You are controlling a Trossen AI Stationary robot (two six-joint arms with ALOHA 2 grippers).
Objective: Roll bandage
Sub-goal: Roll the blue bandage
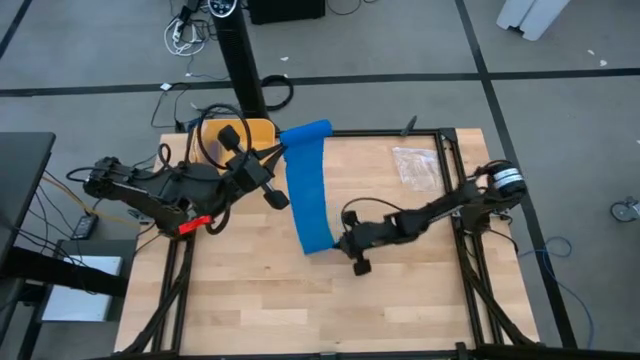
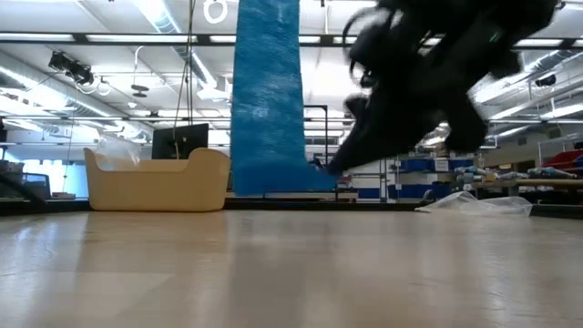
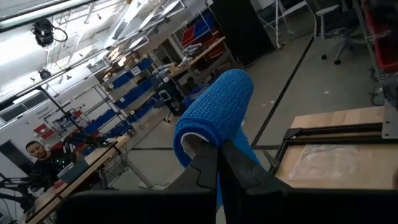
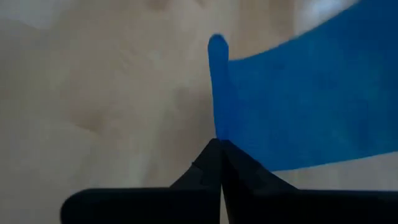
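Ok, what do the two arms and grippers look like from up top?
Both arms are dark, jointed and slim. The left arm carries looping black cables and a red tag; the right arm has a silver-ringed base joint. Each gripper, left and right, has two black tapered fingers.

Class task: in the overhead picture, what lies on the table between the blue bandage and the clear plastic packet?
Bare wood only, seen in the high view: nothing lies between the bandage and the plastic packet.
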